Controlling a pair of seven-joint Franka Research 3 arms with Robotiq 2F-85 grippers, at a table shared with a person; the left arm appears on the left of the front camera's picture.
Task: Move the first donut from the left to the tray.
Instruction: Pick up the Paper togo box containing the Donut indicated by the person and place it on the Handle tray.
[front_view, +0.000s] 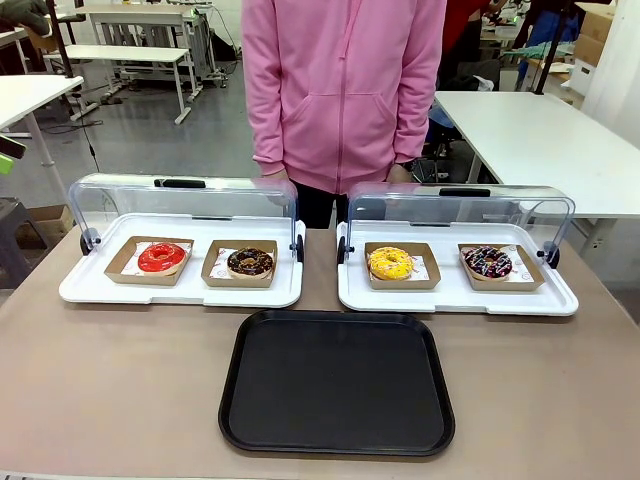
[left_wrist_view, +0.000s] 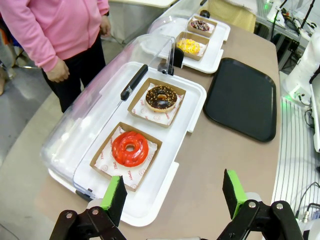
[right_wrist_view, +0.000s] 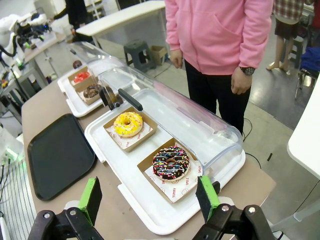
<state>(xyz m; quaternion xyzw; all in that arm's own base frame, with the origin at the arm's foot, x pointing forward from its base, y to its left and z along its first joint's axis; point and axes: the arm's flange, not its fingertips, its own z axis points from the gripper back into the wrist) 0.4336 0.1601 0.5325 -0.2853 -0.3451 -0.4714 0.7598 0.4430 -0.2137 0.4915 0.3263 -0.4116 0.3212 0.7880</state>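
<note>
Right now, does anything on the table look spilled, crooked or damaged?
Nothing stands out. The red donut, chocolate donut, yellow donut and sprinkled donut each sit in their boxes, and the black tray lies flat.

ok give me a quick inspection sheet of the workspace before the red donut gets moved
surface: brown table, carrying three trays
job's things: red donut boxed on the left white tray, lid open; black tray empty, on the robot's side
clutter: chocolate donut, yellow donut, sprinkled donut, each boxed
grippers: left gripper and right gripper open, holding nothing
cables: thin cables beyond the table edge
surroundings: person in pink top at the far side; white tables behind
</note>
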